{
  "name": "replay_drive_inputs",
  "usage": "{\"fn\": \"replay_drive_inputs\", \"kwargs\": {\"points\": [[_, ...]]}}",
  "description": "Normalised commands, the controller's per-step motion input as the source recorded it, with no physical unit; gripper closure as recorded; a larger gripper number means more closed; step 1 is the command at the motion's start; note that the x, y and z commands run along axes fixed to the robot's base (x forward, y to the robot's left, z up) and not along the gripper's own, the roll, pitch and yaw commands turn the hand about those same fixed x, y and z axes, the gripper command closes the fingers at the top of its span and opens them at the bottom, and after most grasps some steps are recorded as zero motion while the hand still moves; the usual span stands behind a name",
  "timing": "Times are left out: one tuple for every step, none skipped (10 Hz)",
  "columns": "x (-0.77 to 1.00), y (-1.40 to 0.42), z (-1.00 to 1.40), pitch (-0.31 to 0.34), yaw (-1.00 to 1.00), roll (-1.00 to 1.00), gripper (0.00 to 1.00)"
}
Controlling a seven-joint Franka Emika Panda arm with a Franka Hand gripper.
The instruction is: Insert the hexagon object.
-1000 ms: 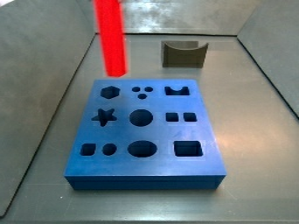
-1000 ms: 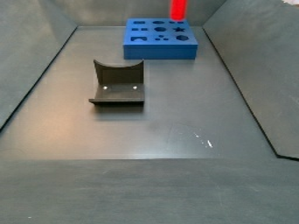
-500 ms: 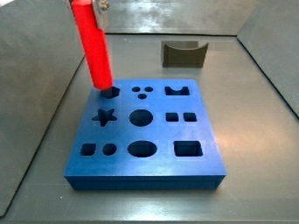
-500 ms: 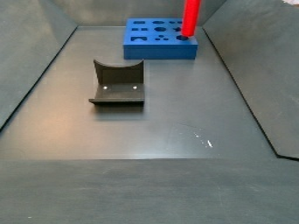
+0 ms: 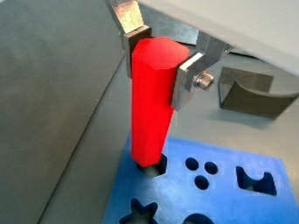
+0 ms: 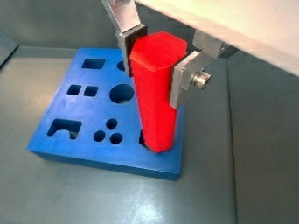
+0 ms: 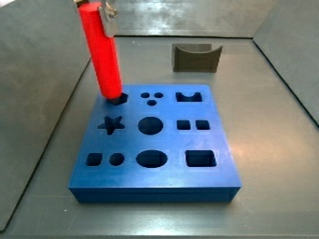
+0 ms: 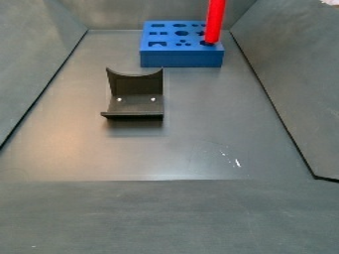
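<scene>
The hexagon object (image 7: 100, 51) is a long red bar. Its lower end is just above the hexagonal hole at the far left corner of the blue block (image 7: 156, 177), and it leans slightly. My gripper (image 5: 160, 57) is shut on its upper end, with silver fingers (image 5: 191, 72) pressed on opposite faces. Both wrist views show this grip, also on the bar (image 6: 158, 105) above the block (image 6: 76, 118). In a side view the bar (image 8: 213, 22) stands at the block's (image 8: 179, 57) corner, and the gripper is cut off at the frame's edge.
The blue block has several other shaped holes, such as a star (image 7: 110, 124) and a round hole (image 7: 149, 123). The dark fixture (image 8: 133, 94) stands on the grey floor, apart from the block; it also shows behind the block (image 7: 196, 57). Grey walls enclose the floor.
The gripper has come down with the red bar and shifted it over the block's corner. The bar's lower end has gone from hanging above the block to just above the hexagonal hole.
</scene>
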Motion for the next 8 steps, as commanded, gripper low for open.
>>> {"fn": "replay_drive_inputs", "kwargs": {"points": [[0.0, -0.01, -0.19, 0.0, -0.17, 0.0, 1.0], [0.0, -0.05, -0.2, 0.0, 0.0, 0.0, 1.0], [0.08, -0.01, -0.29, 0.0, -0.02, 0.01, 1.0], [0.15, -0.02, -0.29, 0.0, -0.04, 0.0, 1.0], [0.29, -0.02, -0.31, 0.004, -0.03, 0.0, 1.0], [0.39, -0.05, -0.3, 0.004, 0.0, 0.0, 1.0], [0.35, -0.09, -0.26, 0.0, 0.0, 0.0, 1.0], [0.31, -0.04, -0.3, 0.003, 0.0, 0.0, 1.0]]}}
